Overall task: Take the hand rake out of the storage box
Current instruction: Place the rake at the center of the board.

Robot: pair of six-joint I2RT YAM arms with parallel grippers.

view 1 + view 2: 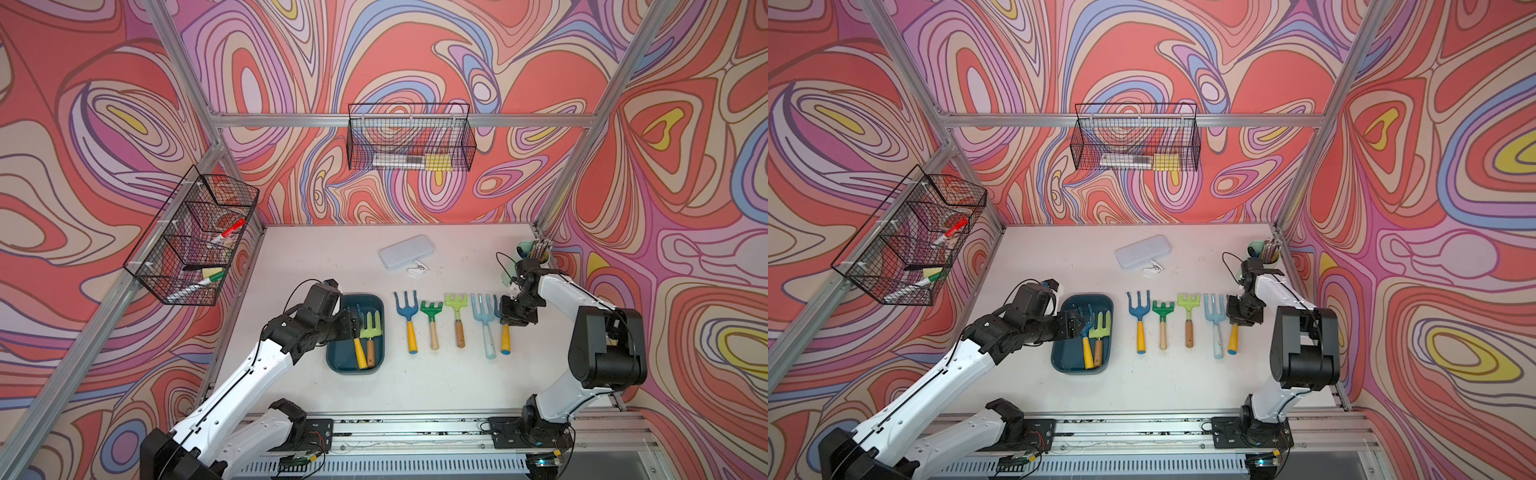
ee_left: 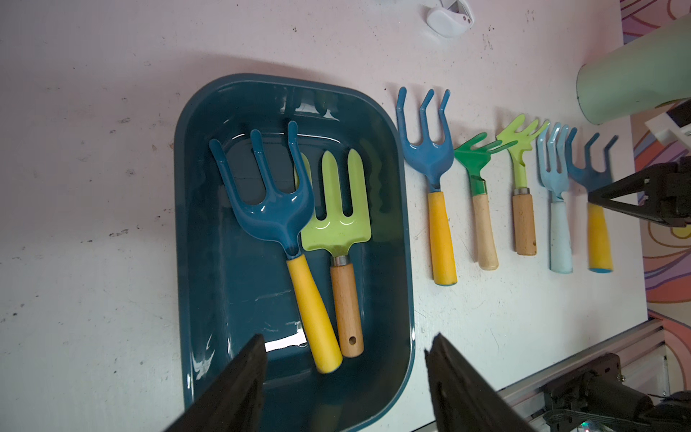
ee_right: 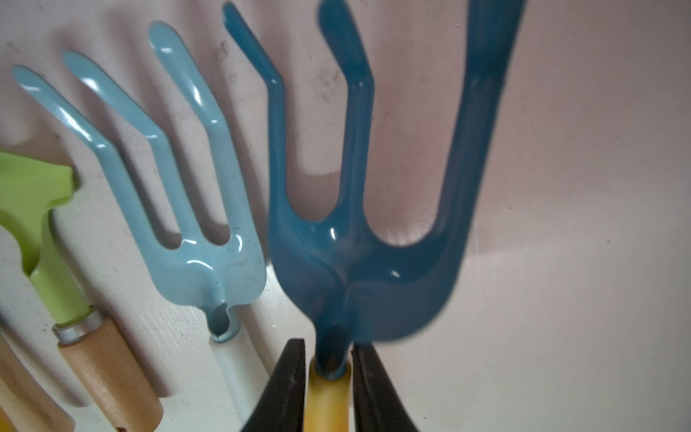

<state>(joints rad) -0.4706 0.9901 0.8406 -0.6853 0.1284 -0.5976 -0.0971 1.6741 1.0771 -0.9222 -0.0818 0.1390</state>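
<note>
Currently, the storage box (image 1: 337, 359) sits on the worktop (image 1: 415, 386), left of centre in both top views. Contents: the hand rake (image 2: 269, 202), with a blue head and yellow handle, lies flat inside the box. Its head overlaps one tine of a lime-green fork (image 2: 336, 228) lying alongside it.

Left end effector (image 2: 346, 342): jaws wide apart, holding nothing, poised over the box and clear of both tools.

Right of the box, five tools lie in a row on the worktop, handles toward the lower edge of the frame.

Right end effector (image 3: 329, 344): jaws narrow, one finger on each side of the yellow handle of the dark blue rake (image 3: 355, 284), just below its head. That rake is at the right end of the row. Whether the fingers press the handle cannot be told. A pale blue fork (image 3: 209, 243) lies just beside that rake.
</note>
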